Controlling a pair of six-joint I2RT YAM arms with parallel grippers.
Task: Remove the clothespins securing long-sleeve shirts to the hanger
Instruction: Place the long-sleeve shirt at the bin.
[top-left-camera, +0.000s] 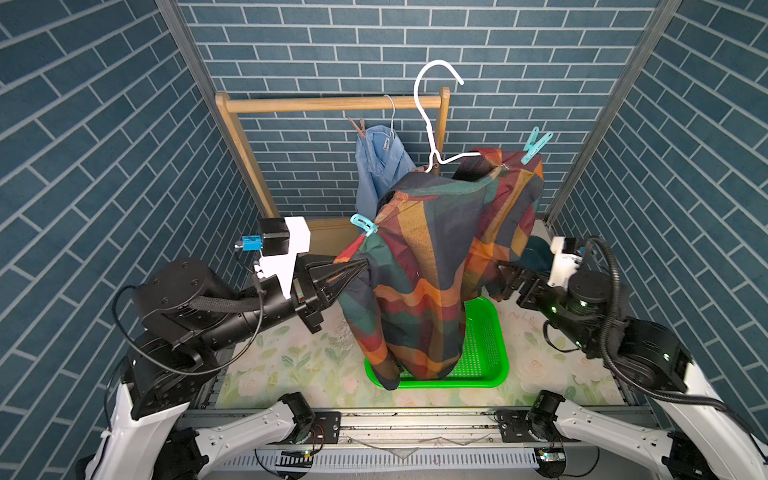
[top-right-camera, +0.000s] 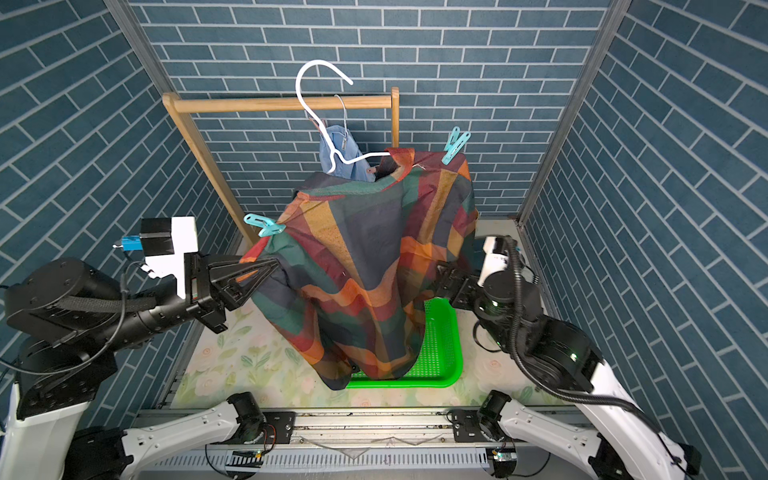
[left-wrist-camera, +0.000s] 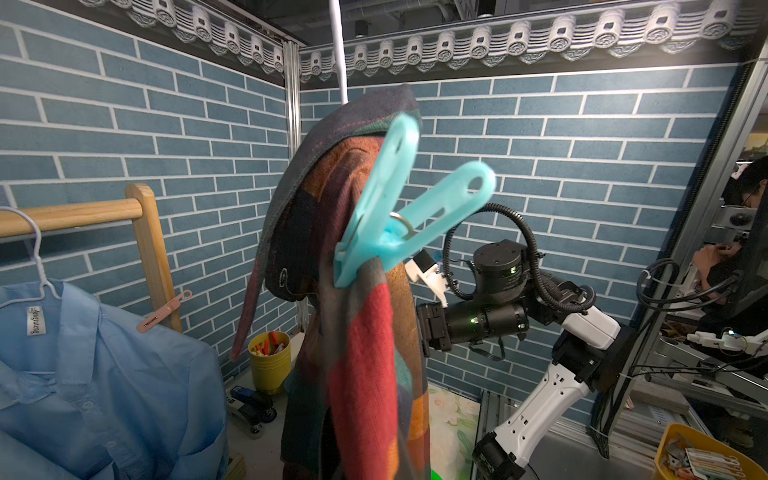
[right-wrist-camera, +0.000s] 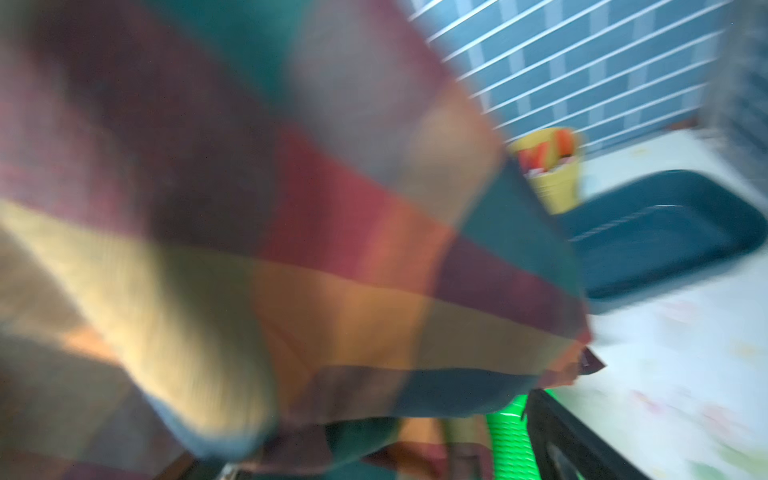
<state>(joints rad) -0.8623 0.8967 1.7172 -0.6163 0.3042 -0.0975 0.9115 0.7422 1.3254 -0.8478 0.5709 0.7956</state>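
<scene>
Currently, your near teal clothespin (top-left-camera: 364, 224) and far teal clothespin (top-left-camera: 536, 146) grip the plaid shirt (top-left-camera: 432, 257) above the green basket (top-left-camera: 494, 332). Your left gripper (top-left-camera: 365, 266) is clamped on its shoulder, and your right gripper (top-left-camera: 503, 280) is spread wide beside it.

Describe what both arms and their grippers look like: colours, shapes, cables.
Both arms pair white lower shells with black cylindrical joints. The left arm carries a white wrist mount with a black camera block and blue plug, a thin black cable loop, and black triangular truss-like fingers. The right arm wears a ribbed black hose and shows small green lights.
</scene>
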